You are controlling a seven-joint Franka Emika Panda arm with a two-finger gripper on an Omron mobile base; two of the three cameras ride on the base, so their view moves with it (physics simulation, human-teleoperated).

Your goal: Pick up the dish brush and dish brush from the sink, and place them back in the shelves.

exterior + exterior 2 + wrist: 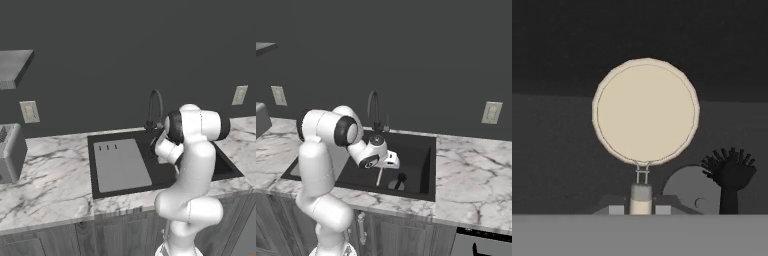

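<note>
Gripper (pixel 641 209): reaching down inside the sink, fingers closing on the handle of the pale brush; tips (pixel 616 210) standing open on either side of the handle.
Pale brush (pixel 646 112): resting in the sink between the open fingers, round cream head facing the hand camera, thin metal neck joining head to handle; in the right base view its light handle (pixel 379 176) is slanting down below the hand.
Dark brush (pixel 728 176): standing in the basin, bristles up, just right of the pale one in the hand view and apart from it; in the right base view (pixel 401 179) it is sitting on the basin floor near the drain.
Drain (pixel 687 189): round grey disc on the basin floor, lying between the two brushes, partly hidden behind the dark one.
Sink (pixel 95 142): black basin set in the marble counter (pixel 45 185); grey ribbed board (pixel 121 165) covering its left part; arched faucet (pixel 154 107) rising at the back edge.
Arm (pixel 192 170): bending forward over the sink's right half, wrist dipping into the basin.
Shelf (pixel 14 67): grey slab on the wall at upper left, well apart from the sink.
Other: outlets (pixel 29 111) showing on the dark wall; grey appliance (pixel 9 152) standing at the counter's left end.
</note>
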